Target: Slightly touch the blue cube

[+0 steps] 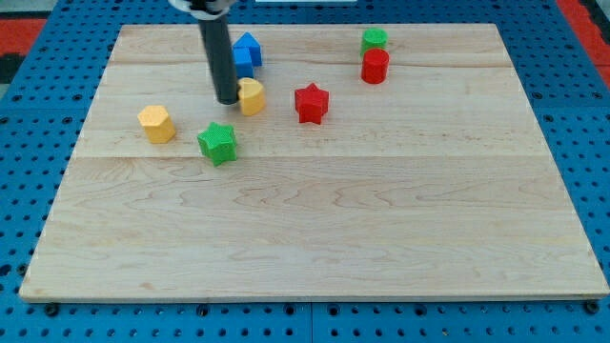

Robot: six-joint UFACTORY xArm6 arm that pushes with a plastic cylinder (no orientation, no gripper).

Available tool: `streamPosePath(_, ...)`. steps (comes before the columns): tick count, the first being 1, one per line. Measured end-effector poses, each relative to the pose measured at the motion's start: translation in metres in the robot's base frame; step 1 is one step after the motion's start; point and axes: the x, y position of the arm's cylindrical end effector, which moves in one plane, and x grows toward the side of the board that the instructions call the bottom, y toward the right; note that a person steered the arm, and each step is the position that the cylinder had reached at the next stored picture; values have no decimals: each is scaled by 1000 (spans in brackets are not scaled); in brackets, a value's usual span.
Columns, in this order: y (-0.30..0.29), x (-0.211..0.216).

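Where rod comes down at view's upper left, my tip (227, 100) sits touching yellow block (252, 95), w/ blue cube (247, 50) just above, apart. No claw, nothing held. Nearby on wooden board (315, 229): green star (217, 143), red star (311, 103).

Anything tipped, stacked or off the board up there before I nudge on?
Nothing stands out. All eight blocks sit flat on the wooden board; my tip rests beside the yellow block, just below the blue cube.
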Motion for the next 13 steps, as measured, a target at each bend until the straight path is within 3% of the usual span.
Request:
streamPosePath(2, -3, -3)
streamPosePath(4, -40, -63)
streamPosePath(5, -40, -63)
streamPosePath(7, -109, -85)
streamPosePath(9, -58, -102)
streamPosePath(13, -47, -98)
